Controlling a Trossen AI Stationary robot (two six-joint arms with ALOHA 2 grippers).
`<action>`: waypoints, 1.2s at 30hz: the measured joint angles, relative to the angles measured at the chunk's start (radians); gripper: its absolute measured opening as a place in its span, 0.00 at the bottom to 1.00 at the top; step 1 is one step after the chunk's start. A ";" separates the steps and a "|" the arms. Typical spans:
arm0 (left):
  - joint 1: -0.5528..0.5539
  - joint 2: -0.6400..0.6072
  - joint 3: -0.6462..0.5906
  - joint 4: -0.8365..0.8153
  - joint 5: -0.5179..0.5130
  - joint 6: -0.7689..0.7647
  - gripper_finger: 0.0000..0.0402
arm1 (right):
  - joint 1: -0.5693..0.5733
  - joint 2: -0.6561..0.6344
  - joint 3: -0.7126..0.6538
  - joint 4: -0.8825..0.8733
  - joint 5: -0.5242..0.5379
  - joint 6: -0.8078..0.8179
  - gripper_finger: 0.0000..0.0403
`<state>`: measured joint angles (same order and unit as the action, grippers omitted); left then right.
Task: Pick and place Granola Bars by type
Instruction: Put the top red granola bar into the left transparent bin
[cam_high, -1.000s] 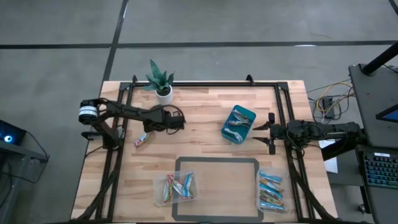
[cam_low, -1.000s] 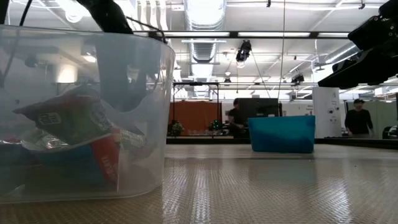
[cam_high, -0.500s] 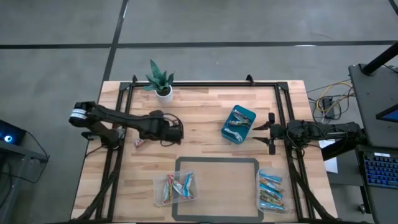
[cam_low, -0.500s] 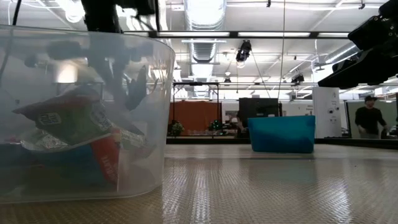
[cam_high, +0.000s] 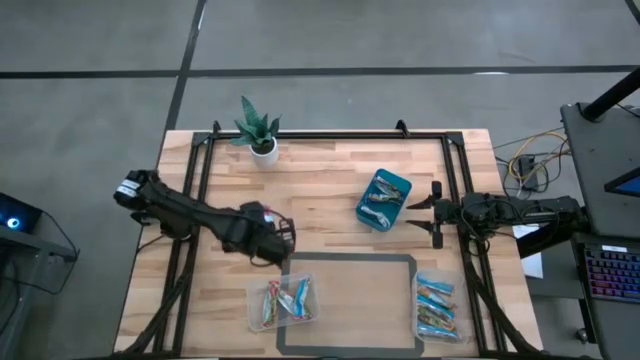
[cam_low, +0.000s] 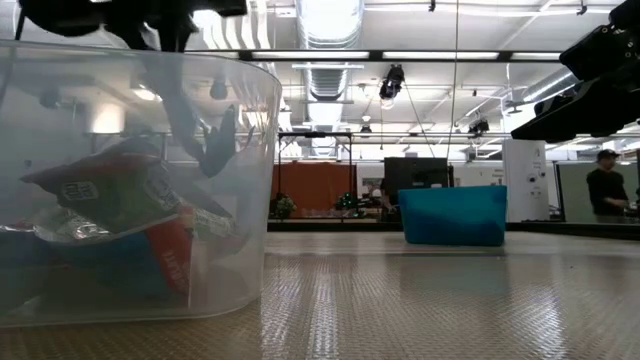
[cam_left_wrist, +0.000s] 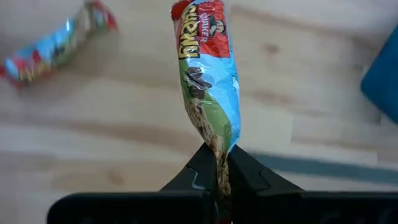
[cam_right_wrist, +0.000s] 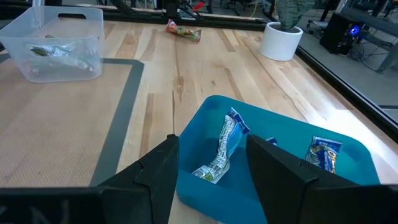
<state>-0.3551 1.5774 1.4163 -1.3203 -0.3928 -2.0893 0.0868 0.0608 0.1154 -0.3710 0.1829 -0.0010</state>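
My left gripper (cam_high: 283, 240) is shut on a red, green and blue multicoloured granola bar (cam_left_wrist: 208, 81), above the table just beyond the left clear tub (cam_high: 282, 300), which holds several multicoloured bars. A second multicoloured bar (cam_left_wrist: 56, 43) lies flat on the wood. My right gripper (cam_high: 418, 216) is open and empty at the right edge of the teal bin (cam_high: 384, 198). The bin holds silvery and blue bars (cam_right_wrist: 224, 149). The right clear tub (cam_high: 436, 308) holds several blue bars. My left gripper pinches the bar's one crimped end (cam_left_wrist: 219, 163) between its two fingers. The rest of the bar sticks out straight beyond the fingertips, along the fingers. The bar is clear of the table.
A potted plant (cam_high: 258, 130) stands at the far left. A dark tape rectangle (cam_high: 350, 258) marks the near middle of the table. A black rail frame runs along the table's sides. In the low view the left tub (cam_low: 130, 180) fills the foreground.
My left gripper has carried the multicoloured bar toward the table's near edge, toward the left clear tub, staying shut on it. The loose bar on the wood has stayed where it was.
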 joint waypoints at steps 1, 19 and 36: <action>-0.018 0.008 0.008 0.000 0.010 -0.018 0.00 | 0.000 0.000 0.000 0.000 0.000 0.000 0.44; -0.208 0.336 0.183 0.148 0.118 -0.152 0.00 | 0.000 0.000 0.000 0.001 0.000 0.000 0.44; -0.326 0.534 0.320 0.169 0.181 -0.189 0.00 | 0.000 0.000 0.000 0.002 0.000 0.000 0.44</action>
<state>-0.6813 2.1112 1.7359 -1.1511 -0.2120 -2.2785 0.0868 0.0608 0.1157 -0.3691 0.1826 -0.0010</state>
